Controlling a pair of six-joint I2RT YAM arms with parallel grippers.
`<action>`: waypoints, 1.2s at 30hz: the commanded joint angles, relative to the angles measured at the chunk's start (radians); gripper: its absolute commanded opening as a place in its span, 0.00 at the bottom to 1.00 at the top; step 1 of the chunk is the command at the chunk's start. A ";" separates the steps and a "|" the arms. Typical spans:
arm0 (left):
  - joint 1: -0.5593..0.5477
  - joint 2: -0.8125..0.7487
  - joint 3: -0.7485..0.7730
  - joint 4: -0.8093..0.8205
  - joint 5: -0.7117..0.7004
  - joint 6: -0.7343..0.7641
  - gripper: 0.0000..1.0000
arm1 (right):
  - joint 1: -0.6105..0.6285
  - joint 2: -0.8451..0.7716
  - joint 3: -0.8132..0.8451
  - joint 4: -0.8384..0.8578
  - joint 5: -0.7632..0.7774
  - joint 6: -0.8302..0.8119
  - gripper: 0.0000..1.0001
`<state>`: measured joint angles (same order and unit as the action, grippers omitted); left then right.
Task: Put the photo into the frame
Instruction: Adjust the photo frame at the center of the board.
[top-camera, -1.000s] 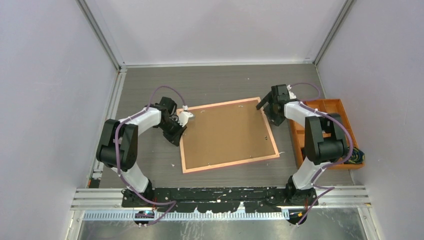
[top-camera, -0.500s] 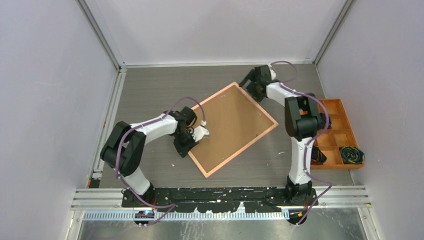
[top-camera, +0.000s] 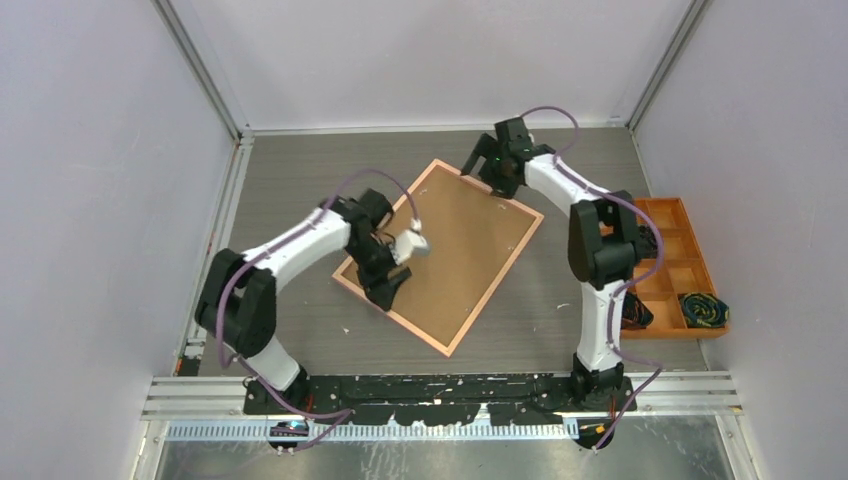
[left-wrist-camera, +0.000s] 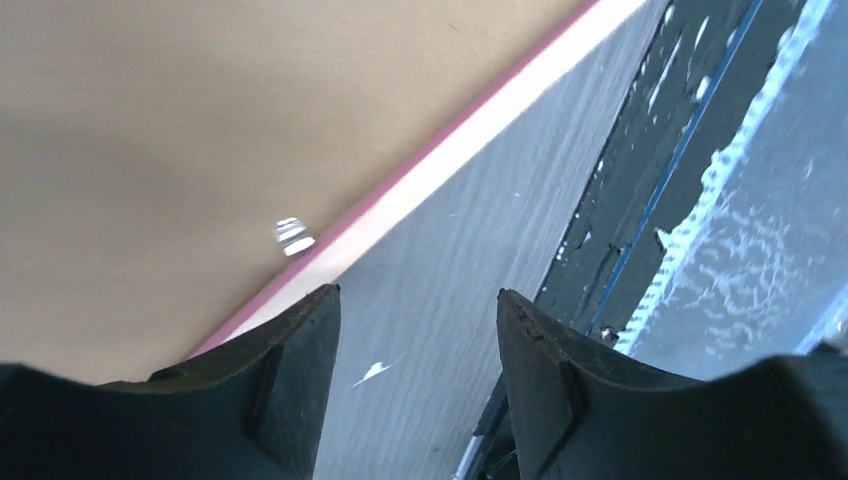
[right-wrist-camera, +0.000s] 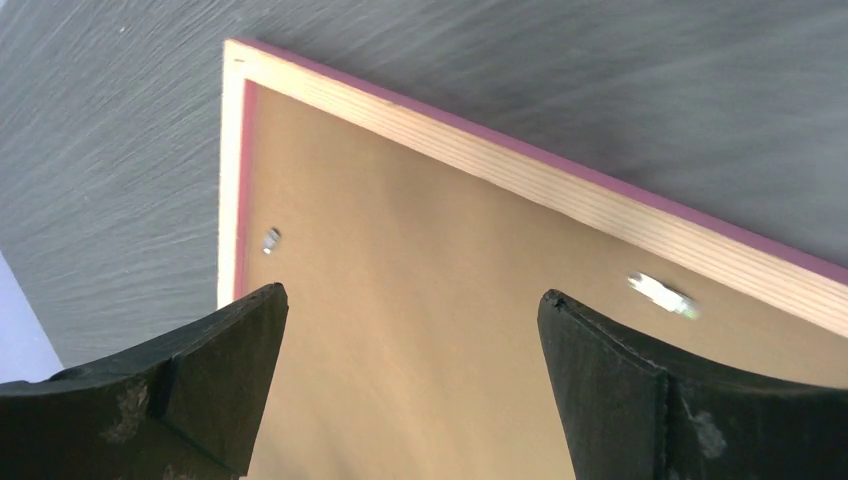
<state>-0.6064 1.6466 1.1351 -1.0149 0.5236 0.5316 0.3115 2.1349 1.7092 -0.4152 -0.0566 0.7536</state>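
Note:
The frame (top-camera: 495, 282) lies back up on the table, turned like a diamond, its brown backing board (top-camera: 450, 245) filling it. My left gripper (top-camera: 388, 297) hovers open at the near-left edge. In the left wrist view the pink and tan frame edge (left-wrist-camera: 450, 130) runs past the left finger, and only bare table shows between the left gripper (left-wrist-camera: 417, 300) fingers. My right gripper (top-camera: 483, 175) stands open over the far corner. The right wrist view has the board (right-wrist-camera: 400, 230) beneath the wide jaws of the right gripper (right-wrist-camera: 413, 295). The photo is out of view.
An orange compartment tray (top-camera: 680, 215) sits at the right wall with dark coiled items (top-camera: 705, 310) in its near cells. Small metal clips (right-wrist-camera: 662, 290) (left-wrist-camera: 292, 237) hold the board in. The rail with the arm bases (top-camera: 440, 390) runs along the near edge.
The frame has swung counterclockwise from nearly level to a diamond. My left gripper has opened and let go of the frame's edge. The right arm followed the far corner leftward, still open.

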 joint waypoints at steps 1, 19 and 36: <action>0.213 -0.079 0.181 -0.129 0.107 0.121 0.61 | -0.054 -0.252 -0.126 -0.045 0.091 -0.044 1.00; 0.573 0.367 0.312 0.155 -0.060 -0.091 0.41 | -0.065 -0.863 -1.081 0.205 0.016 0.274 1.00; 0.293 0.186 0.008 0.014 0.092 0.145 0.43 | -0.134 -0.430 -0.717 0.282 -0.157 0.189 1.00</action>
<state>-0.2386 1.8675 1.2209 -0.9089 0.4847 0.6140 0.1741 1.6638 0.8917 -0.1287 -0.1516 0.9798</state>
